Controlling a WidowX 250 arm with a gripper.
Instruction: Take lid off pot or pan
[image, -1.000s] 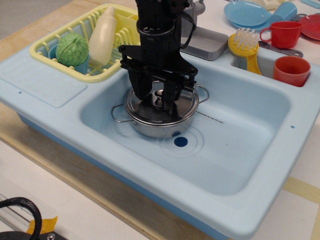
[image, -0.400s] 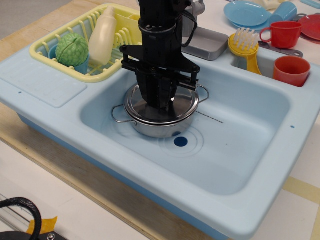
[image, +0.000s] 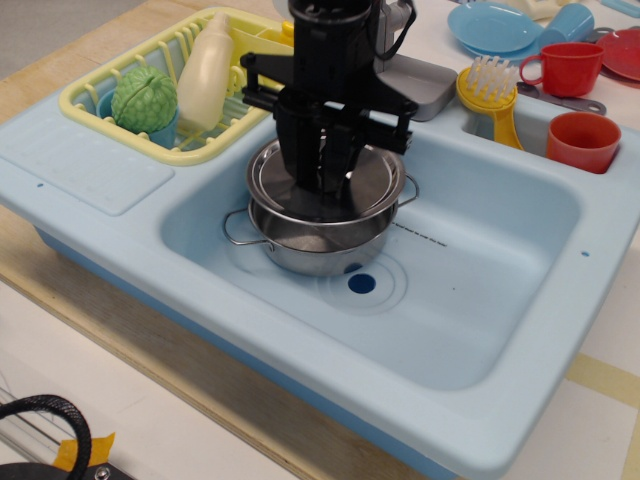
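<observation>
The shiny steel pot (image: 318, 248) with wire loop handles stands in the light blue sink basin (image: 480, 290), left of the drain hole (image: 361, 283). The round steel lid (image: 375, 185) hangs a short way above the pot's rim, roughly level. My black gripper (image: 325, 195) comes straight down onto the lid's centre with its fingers shut there; the knob is hidden between them. The pot's inside shows as a dark gap under the lid.
A yellow dish rack (image: 120, 70) at the back left holds a green ball (image: 144, 98) and a cream bottle (image: 205, 70). A grey tray (image: 420, 85), a yellow brush (image: 490, 95), red cups (image: 583, 140) and a blue plate (image: 495, 27) stand behind the sink.
My fingers closed on the lid's knob. The gripper then rose and lifted the lid off the pot, which stayed in place.
</observation>
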